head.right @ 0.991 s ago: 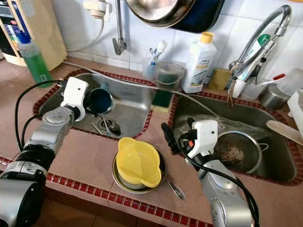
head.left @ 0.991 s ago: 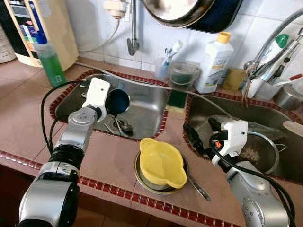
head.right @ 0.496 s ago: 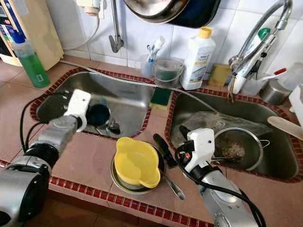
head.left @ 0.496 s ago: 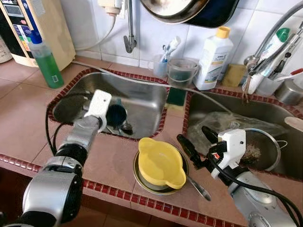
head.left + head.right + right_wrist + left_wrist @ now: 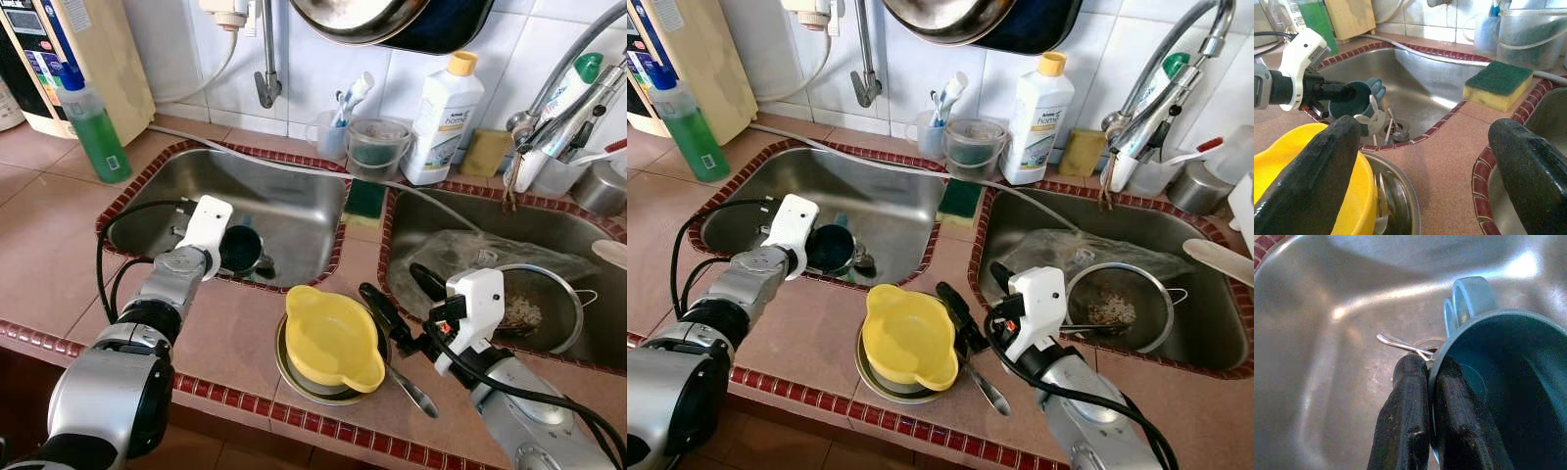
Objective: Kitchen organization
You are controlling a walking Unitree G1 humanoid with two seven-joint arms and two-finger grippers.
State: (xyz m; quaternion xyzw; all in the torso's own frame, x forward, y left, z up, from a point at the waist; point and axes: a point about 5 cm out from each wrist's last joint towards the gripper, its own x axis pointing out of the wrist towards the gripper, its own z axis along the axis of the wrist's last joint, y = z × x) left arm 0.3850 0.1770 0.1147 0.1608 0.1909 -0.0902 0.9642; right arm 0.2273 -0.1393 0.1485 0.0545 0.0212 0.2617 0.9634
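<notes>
Our left gripper pinches the teal mug's rim, now lowered nearer the left sink's 6 o'clock edge. Our right gripper, fingers spread, has advanced to 3 o'clock of the yellow bowl; a grasp looks next.

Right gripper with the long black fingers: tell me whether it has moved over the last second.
Yes. The right gripper has partly left the right sink basin, crossing its red-tiled rim toward the yellow plastic bowl; fingers open.
</notes>
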